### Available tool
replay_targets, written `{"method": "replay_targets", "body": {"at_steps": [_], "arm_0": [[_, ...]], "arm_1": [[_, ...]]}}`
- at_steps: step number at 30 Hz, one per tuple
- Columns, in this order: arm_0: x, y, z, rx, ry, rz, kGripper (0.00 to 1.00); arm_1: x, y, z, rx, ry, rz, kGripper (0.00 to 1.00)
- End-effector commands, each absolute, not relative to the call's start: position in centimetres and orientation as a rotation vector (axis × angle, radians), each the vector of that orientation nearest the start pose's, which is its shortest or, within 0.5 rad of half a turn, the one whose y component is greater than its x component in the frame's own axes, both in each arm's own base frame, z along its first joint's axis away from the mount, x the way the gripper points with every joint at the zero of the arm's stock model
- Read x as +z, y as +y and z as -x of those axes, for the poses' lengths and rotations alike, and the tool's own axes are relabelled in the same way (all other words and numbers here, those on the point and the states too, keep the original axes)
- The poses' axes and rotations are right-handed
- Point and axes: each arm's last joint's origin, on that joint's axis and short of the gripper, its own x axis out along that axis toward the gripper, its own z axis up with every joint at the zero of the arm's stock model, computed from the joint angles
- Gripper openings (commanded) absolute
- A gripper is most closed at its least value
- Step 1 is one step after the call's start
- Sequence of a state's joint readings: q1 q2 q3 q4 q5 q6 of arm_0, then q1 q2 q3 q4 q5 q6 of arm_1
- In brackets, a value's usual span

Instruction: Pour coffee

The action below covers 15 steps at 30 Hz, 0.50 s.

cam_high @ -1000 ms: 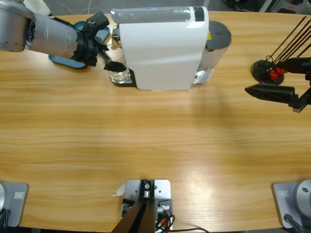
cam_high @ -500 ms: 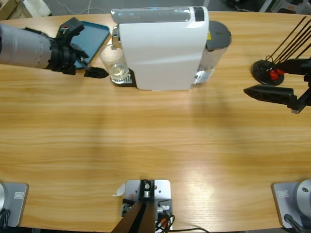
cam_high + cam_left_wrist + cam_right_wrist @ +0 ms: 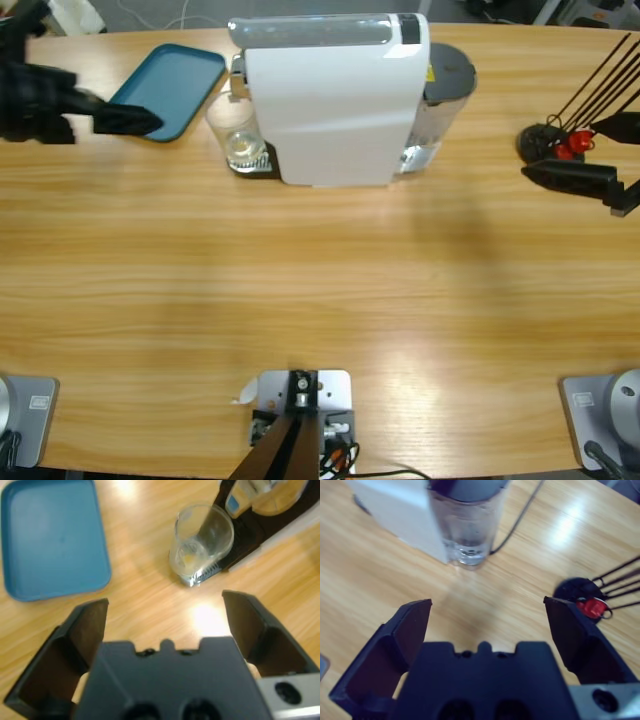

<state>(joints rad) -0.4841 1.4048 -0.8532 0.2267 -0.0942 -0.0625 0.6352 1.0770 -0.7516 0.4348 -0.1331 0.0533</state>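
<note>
Wooden desk [image 3: 320, 300] fills our view: one white coffee machine [image 3: 335, 100], one blue tray [image 3: 170, 90], one empty glass [image 3: 200, 542], ahead of our left end effector [image 3: 162, 615], spread empty. Right end effector [image 3: 487, 617] gapes too.

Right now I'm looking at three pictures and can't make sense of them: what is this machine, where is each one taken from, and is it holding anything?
These are two robot arms at a wooden table. One picture looks down from above; the other two come from cameras on each arm's wrist, looking along its black pincer.

On the table stand a white coffee machine, a clear glass at its spout with nothing in it, a blue tray and a black stand with thin rods.

The left pincer is open and empty, short of the glass. The right pincer is open and empty too, facing the machine's water tank.
</note>
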Motion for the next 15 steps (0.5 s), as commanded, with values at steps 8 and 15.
{"method": "replay_targets", "body": {"at_steps": [8, 15], "arm_0": [[30.5, -8.1, -15.7, -0.463, 0.862, -0.111, 0.984], [30.7, -7.9, -15.7, -0.44, 0.85, -0.118, 0.977]], "arm_1": [[35.8, 8.9, -16.1, 0.338, 0.732, 0.255, 0.0], [39.8, 11.8, -20.3, 0.416, 0.692, 0.314, 0.0]]}}
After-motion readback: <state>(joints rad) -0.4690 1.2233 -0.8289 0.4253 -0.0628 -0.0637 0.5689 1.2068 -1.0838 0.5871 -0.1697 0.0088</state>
